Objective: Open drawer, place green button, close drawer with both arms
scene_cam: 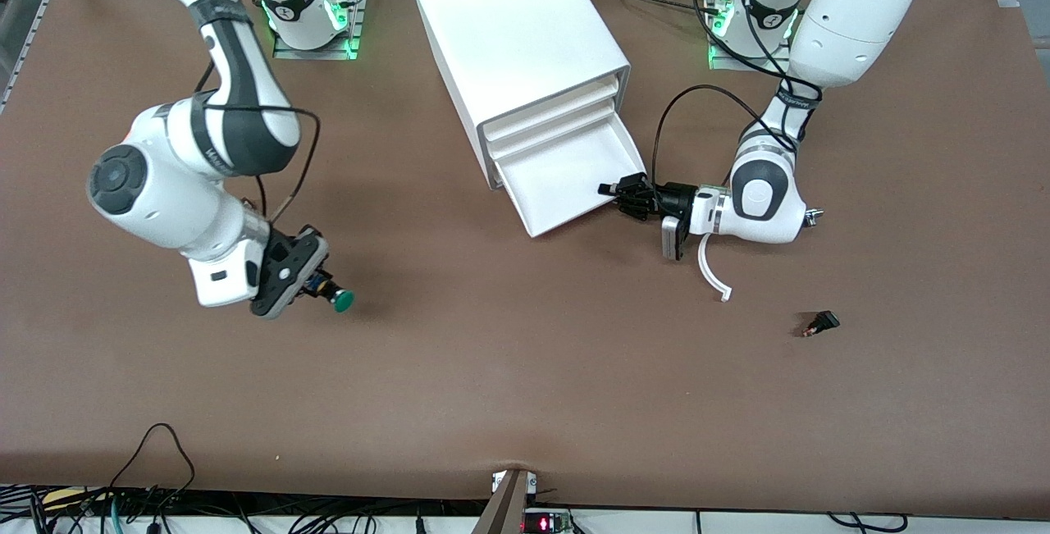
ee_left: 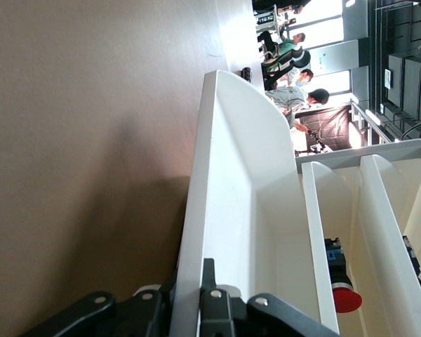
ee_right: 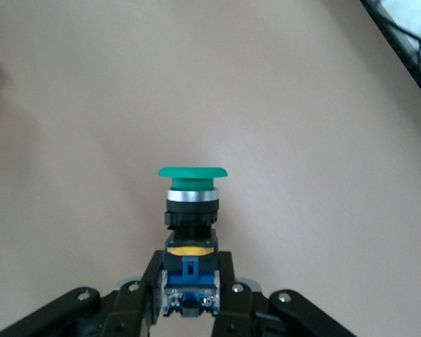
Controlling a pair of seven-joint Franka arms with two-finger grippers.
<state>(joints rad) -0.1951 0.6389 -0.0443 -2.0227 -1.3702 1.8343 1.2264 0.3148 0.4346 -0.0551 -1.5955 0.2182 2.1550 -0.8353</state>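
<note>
A white three-drawer cabinet (scene_cam: 525, 58) dominates the upper centre of the front view, its lowest drawer (scene_cam: 566, 177) pulled out and angled toward the lower right of the frame, its tray bare. The left arm (scene_cam: 828, 50), entering from the upper right, reaches in low at centre right; the left gripper (scene_cam: 625, 192) is clamped shut on the drawer's front corner, its jaws pinching the thin white wall in the left wrist view. The right arm (scene_cam: 189, 157) fills the left of the frame, the right gripper (scene_cam: 310, 278) closed on the blue rear of the button (scene_cam: 332, 294), which it holds over bare table at lower left. The button's long axis runs straight out from the fingers, green cap leading. From that hand the open drawer lies up and to the right in the frame, well apart, so the carry looks to belong to the right arm. A small black switch (scene_cam: 821, 323) lies at lower right.
</note>
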